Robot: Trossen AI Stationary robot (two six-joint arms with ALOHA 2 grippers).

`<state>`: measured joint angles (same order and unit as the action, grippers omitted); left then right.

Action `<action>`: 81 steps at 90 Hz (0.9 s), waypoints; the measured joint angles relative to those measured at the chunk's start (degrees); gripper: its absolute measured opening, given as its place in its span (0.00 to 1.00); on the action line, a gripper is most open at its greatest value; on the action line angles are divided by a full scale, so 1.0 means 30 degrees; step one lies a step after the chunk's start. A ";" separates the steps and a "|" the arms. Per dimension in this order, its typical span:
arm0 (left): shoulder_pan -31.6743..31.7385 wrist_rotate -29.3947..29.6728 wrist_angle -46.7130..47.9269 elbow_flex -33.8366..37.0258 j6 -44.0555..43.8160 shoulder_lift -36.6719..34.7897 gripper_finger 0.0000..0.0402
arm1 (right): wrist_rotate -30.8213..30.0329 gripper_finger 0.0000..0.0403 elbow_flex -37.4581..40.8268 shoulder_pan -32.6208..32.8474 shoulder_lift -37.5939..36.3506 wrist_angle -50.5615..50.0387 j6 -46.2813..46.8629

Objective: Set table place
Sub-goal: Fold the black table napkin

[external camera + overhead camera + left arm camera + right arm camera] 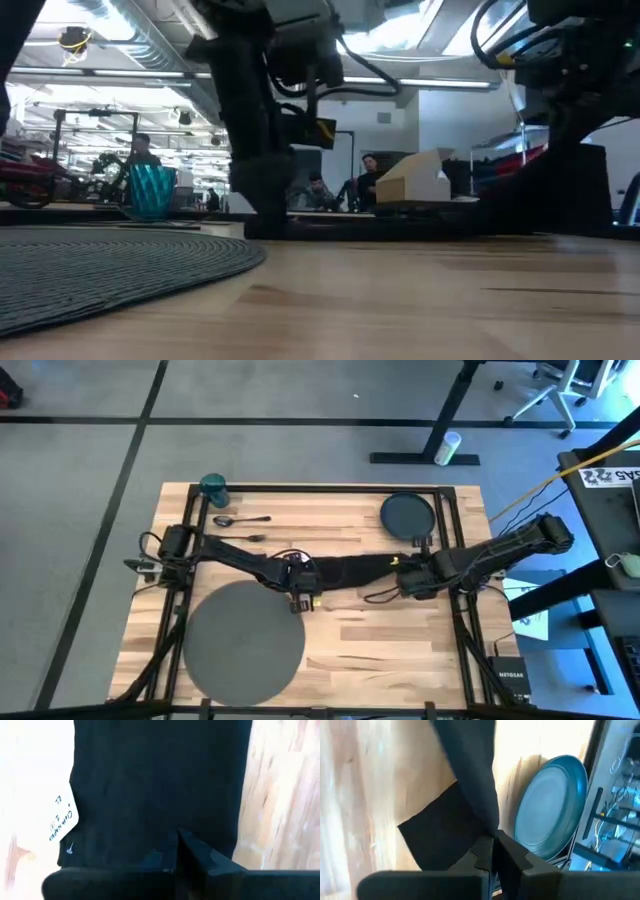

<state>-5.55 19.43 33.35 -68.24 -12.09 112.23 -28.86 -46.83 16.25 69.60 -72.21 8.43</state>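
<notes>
A black cloth napkin [350,569] lies stretched across the middle of the wooden table [400,650], between my two grippers. My left gripper [300,586] is shut on its left end. My right gripper [405,576] is shut on its right end. The round grey mat [245,637] lies flat at the near left. The dark plate [407,515] sits at the far right. A fork [240,538] and a spoon [240,520] lie at the far left, next to the upright teal cup [213,485]. My left gripper pinches the napkin's left end [167,837] between its two shut fingers, coming from above. A white paper tag [62,817] sits at the cloth's edge beside it. The rest of the cloth lies spread on the table. My right gripper pinches the napkin's right end [487,822] between its two shut fingers. The cloth is gathered into a raised fold at the fingers, and a flat corner [440,827] lies on the table beside them.
Black frame rails [320,490] run along the far edge and both sides of the table. Bare wood lies near and right of the mat. In the low view the mat's edge [120,265] and the cup [152,190] show, with people in the room behind.
</notes>
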 joint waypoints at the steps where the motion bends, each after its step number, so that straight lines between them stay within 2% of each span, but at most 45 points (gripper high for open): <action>1: 0.0017 -0.0004 0.0015 0.0076 -0.0019 -0.0039 0.00 | 0.0005 0.00 0.0000 0.0000 0.0000 -0.0010 -0.0092; 13: 0.0227 -0.0069 0.0077 0.0830 -0.0331 -0.0486 0.00 | -0.0193 0.00 0.0000 0.0000 0.0000 -0.0121 -0.1050; 38: 0.0317 -0.0102 0.0023 0.1191 0.0032 -0.0502 0.00 | -0.3159 0.00 0.0000 0.0000 0.0000 -0.0176 -0.1448; 48: 0.0317 -0.0106 0.0142 0.1204 0.0158 -0.0491 0.00 | -0.2895 0.00 0.0000 0.0000 0.0000 0.0359 -0.2278; 61: 0.0331 -0.0099 0.0300 0.1228 0.0164 -0.0491 0.00 | 0.0267 0.00 0.0000 -0.0007 0.0000 0.2448 -0.4005; 81: 0.0331 -0.0115 0.0282 0.1228 0.0158 -0.0491 0.00 | 0.9216 0.00 0.0000 -0.0007 0.0003 0.6414 -0.5883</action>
<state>-4.56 19.09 34.20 -64.55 -11.61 110.76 -1.21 -46.83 16.23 69.61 -52.97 -9.22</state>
